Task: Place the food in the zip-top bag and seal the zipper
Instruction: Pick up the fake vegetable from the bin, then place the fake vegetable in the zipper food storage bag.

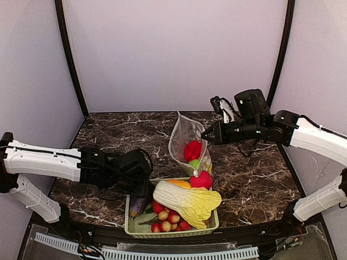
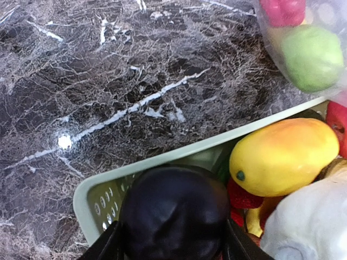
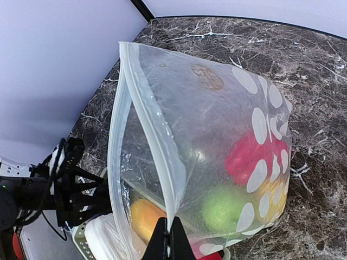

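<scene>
The zip-top bag (image 1: 185, 136) stands clear and white-dotted behind the basket, its mouth gaping. My right gripper (image 1: 206, 135) (image 3: 167, 232) is shut on the zipper (image 3: 145, 100) edge and holds it up. Through the bag (image 3: 217, 108) I see a red bell pepper (image 3: 245, 154), a green apple (image 3: 222, 208) and something yellow. A magenta fruit (image 1: 201, 180) lies at the bag's lower end; whether it is inside I cannot tell. The napa cabbage (image 1: 187, 201) lies in the basket. My left gripper (image 1: 140, 189) (image 2: 174, 241) hugs a dark purple eggplant (image 2: 173, 208) at the basket's left corner.
The pale green slotted basket (image 1: 172, 234) (image 2: 179, 154) sits at the table's near edge and also holds a yellow-orange mango (image 2: 282, 157) and small red fruits (image 1: 168, 219). Dark marble table (image 1: 108, 130) lies around it, with walls on three sides.
</scene>
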Tool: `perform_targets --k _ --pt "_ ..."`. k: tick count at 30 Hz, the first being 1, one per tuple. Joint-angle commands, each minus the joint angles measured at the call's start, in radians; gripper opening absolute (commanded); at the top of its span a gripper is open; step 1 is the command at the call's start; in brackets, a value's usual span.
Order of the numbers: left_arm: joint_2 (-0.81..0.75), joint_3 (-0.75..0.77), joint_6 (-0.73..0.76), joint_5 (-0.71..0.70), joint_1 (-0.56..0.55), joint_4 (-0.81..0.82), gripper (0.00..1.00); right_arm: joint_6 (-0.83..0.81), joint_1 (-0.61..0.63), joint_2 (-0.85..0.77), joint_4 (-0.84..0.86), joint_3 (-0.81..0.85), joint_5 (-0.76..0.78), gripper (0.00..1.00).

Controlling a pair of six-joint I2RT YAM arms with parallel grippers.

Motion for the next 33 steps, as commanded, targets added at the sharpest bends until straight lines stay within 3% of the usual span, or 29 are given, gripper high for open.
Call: perform_targets --k 1,16,21,28,33 --pt "-0.098 -0.024 -0.009 -0.07 -0.005 -0.088 0.52 0.011 -0.006 -0.018 0.037 0.0 -0.011 0.0" --pt "-0.336 -0.018 0.066 -0.128 -0.005 -0.091 0.52 -0.009 -0.003 0.018 0.046 0.028 -0.062 0.0" --pt "-0.392 -0.003 0.165 -0.063 -0.005 0.038 0.52 -0.025 0.004 0.049 0.054 0.051 -0.084 0.0" --pt "-0.313 0.152 0.314 0.023 -0.005 0.185 0.51 -0.041 0.023 0.08 0.054 0.081 -0.101 0.0" --pt "-0.191 0.282 0.338 0.058 0.0 0.231 0.51 -0.049 0.042 0.073 0.055 0.089 -0.092 0.0"
